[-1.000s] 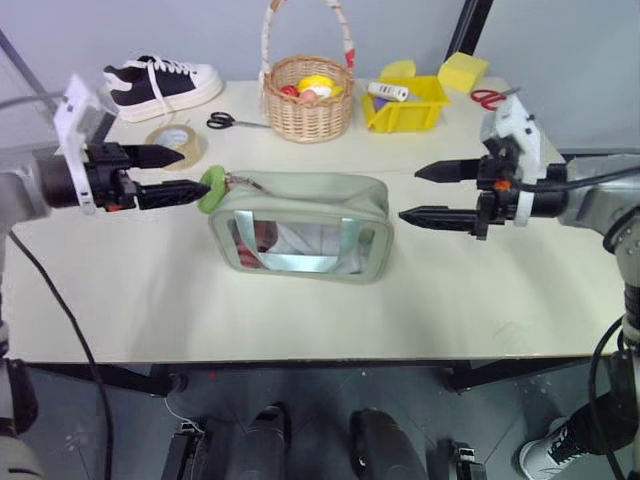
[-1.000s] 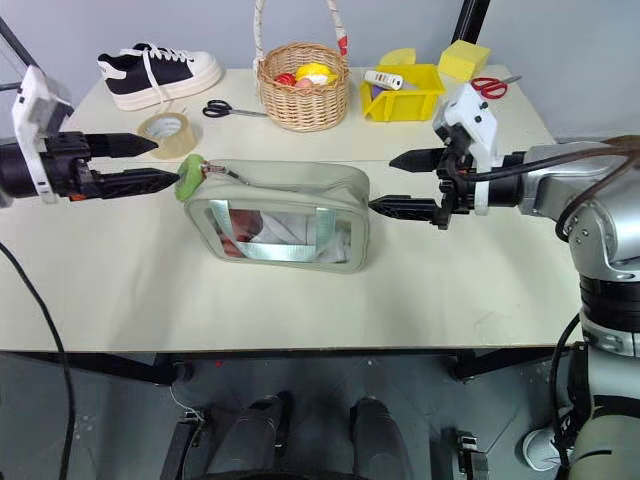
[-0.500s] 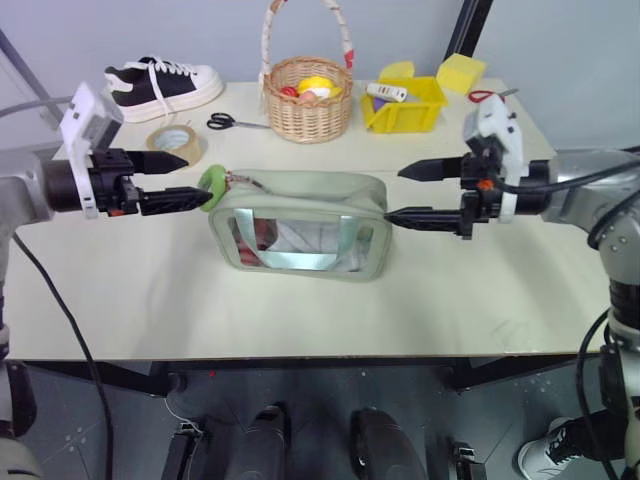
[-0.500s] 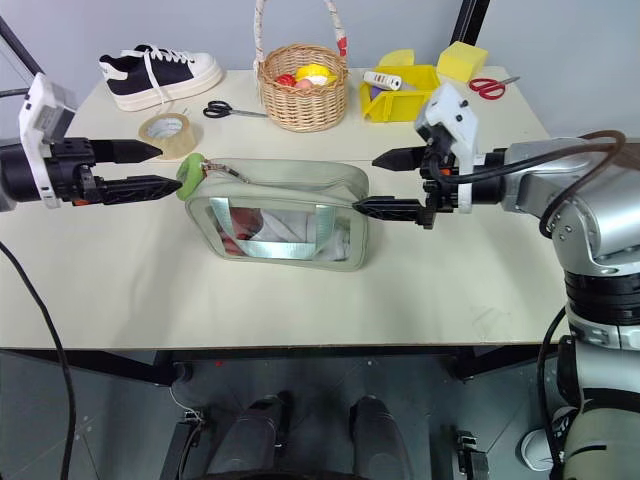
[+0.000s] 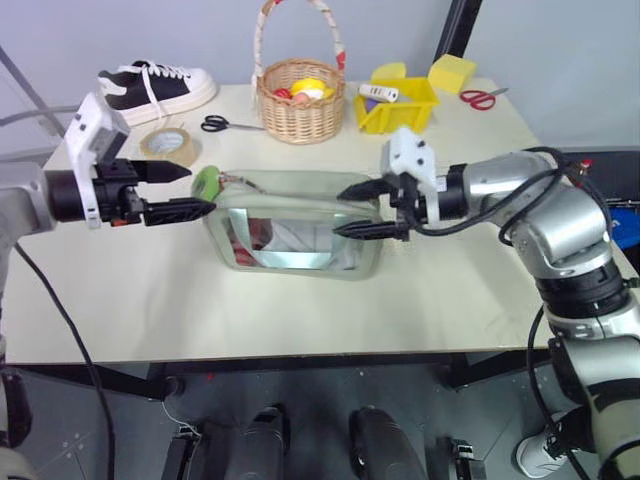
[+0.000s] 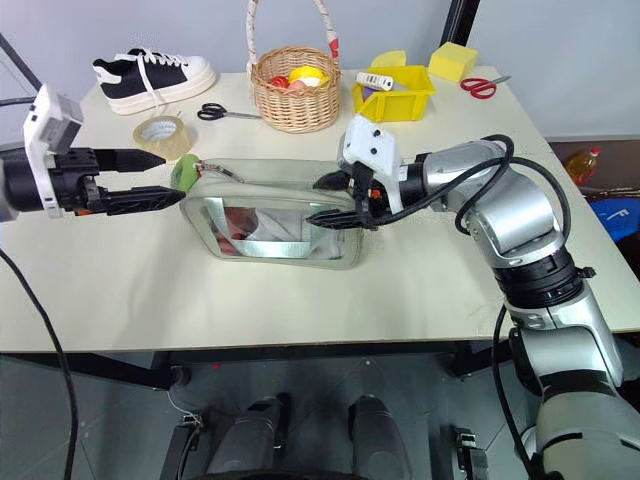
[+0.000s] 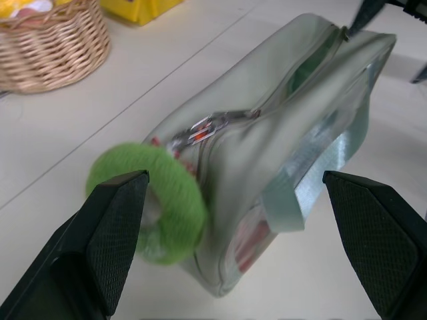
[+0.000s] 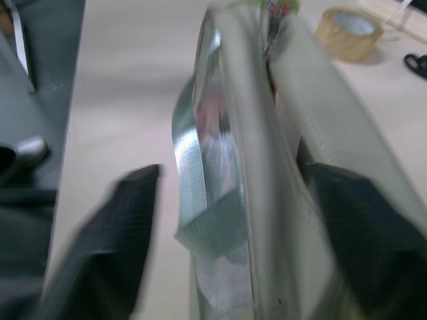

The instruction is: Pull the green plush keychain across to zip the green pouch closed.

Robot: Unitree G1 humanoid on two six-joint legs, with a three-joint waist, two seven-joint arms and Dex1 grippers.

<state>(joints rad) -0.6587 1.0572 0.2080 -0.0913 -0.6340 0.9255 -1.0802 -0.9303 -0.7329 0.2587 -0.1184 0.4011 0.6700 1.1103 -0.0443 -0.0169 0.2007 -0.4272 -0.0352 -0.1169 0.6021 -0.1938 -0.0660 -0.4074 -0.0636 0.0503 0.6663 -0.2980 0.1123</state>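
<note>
The green pouch (image 5: 295,225) stands upright mid-table, its zipper partly open along the top. The green plush keychain (image 5: 207,183) hangs at its left end on a short chain (image 7: 207,130). My left gripper (image 5: 200,190) is open wide, level, with the keychain (image 7: 160,200) between its fingers and close to one finger (image 7: 113,220). My right gripper (image 5: 338,213) straddles the pouch's right end. One finger (image 8: 353,220) is over the top, its tip at the zipper opening. The other finger (image 8: 127,227) stands a little off the clear front, so the gripper is still open.
Along the far edge of the table (image 5: 120,310) are a black-and-white shoe (image 5: 155,85), a tape roll (image 5: 168,143), black scissors (image 5: 222,124), a wicker basket (image 5: 297,100), a yellow bin (image 5: 400,105), a yellow sponge (image 5: 452,72) and red scissors (image 5: 478,97).
My right gripper has swung left from beside the pouch onto its right end, rolling, and its fingers have drawn closer together around it. The left gripper has moved slightly.
</note>
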